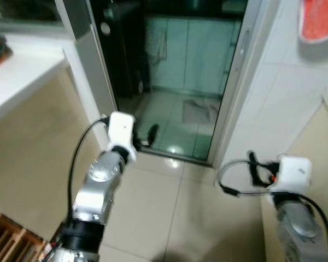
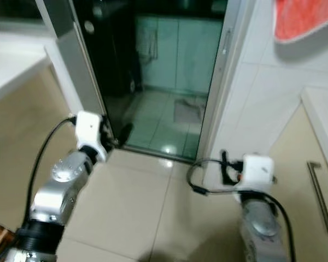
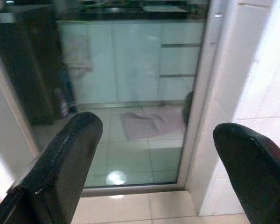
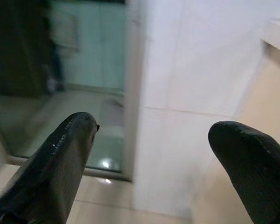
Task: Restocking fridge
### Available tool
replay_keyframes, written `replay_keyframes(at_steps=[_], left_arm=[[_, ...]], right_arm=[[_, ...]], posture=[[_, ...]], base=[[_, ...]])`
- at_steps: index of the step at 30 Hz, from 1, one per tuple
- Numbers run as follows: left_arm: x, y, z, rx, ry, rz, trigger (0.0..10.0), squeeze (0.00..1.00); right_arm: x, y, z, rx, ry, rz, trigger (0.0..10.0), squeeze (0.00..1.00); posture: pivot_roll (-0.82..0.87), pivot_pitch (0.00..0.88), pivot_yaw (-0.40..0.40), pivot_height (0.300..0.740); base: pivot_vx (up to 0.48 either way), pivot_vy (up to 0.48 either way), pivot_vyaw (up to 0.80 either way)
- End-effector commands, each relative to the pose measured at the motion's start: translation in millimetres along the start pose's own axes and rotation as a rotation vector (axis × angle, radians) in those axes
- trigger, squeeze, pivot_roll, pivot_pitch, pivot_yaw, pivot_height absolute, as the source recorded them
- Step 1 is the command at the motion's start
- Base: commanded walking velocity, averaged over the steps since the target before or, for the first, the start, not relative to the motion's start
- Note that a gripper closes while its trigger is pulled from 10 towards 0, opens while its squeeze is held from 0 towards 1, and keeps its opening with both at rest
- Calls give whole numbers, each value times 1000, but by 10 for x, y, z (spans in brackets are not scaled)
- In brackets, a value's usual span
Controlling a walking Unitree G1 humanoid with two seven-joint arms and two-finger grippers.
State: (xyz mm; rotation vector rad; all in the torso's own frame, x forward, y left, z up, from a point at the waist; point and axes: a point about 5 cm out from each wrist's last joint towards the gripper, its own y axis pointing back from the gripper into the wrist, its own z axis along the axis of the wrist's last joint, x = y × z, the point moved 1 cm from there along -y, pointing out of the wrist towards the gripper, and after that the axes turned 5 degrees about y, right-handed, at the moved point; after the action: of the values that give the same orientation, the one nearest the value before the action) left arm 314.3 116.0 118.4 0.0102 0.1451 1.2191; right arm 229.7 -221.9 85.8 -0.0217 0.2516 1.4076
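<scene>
Evidently between jobs, the left gripper (image 3: 154, 154) and right gripper (image 4: 154, 154) are held forward, jaws spread and empty, facing a far doorway (image 1: 180, 82), with no fridge or stock visible, so the robot is probably walking to fetch them.

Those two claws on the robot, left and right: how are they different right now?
The left gripper points through the doorway at the room beyond, with pale cabinets and a floor mat; the right gripper points mostly at the white tiled wall beside that doorway. The left arm reaches further forward than the right arm. Both grippers are wide open and hold nothing.
</scene>
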Motion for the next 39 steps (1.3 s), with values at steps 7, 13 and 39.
replay_keyframes(at_steps=[7,13,39], left_arm=[[161,645,-149,36,24,8,10000,0],[96,637,-206,33,77,53,10000,0],[58,511,-134,32,28,36,10000,0]], right_arm=[[23,241,47,-13,-34,30,10000,0],[91,112,198,-60,2,106,10000,0],[0,-56,222,-37,7,53,10000,0]], posture=[[-173,0,42,740],[-168,0,21,740],[-162,0,7,740]], base=[[0,0,0],[0,0,0],[0,0,0]])
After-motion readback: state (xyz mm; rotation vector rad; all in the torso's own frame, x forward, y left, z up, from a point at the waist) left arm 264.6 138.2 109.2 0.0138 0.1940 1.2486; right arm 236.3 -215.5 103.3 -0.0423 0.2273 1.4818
